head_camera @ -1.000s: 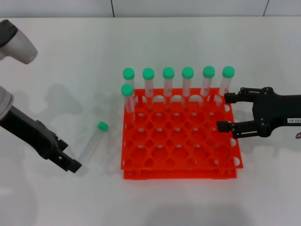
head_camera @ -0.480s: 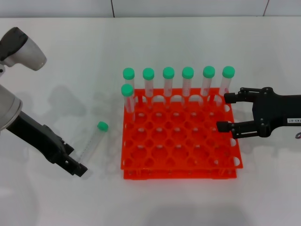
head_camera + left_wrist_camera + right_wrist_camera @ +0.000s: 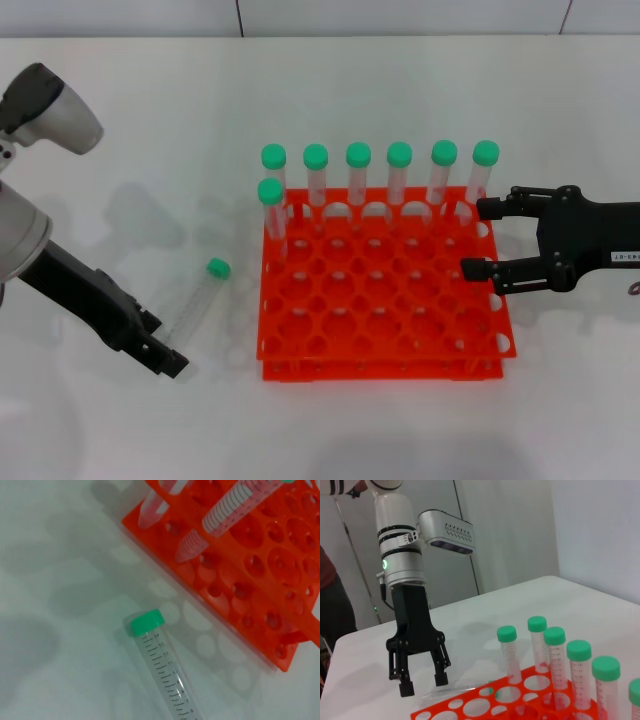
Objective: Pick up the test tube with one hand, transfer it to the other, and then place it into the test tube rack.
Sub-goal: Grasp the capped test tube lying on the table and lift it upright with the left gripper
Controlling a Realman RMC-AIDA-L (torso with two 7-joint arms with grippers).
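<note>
The test tube (image 3: 197, 304), clear with a green cap, lies on the white table left of the orange rack (image 3: 380, 368). It also shows in the left wrist view (image 3: 165, 672) and in the right wrist view (image 3: 454, 691). My left gripper (image 3: 166, 356), the unlabelled one with a green ring, is open and empty, just off the tube's bottom end; the right wrist view shows it (image 3: 424, 683) with its fingers spread above the table. My right gripper (image 3: 475, 238), with the white label, is open and empty at the rack's right edge.
Several green-capped tubes (image 3: 358, 170) stand upright along the rack's back row, with one more in the second row at the left (image 3: 270, 205). They rise in front of the right wrist camera (image 3: 555, 650). The rack's corner shows in the left wrist view (image 3: 280, 580).
My left gripper has moved a little to the right and down, closer to the lying tube's bottom end. The tube and the right gripper have not moved.
</note>
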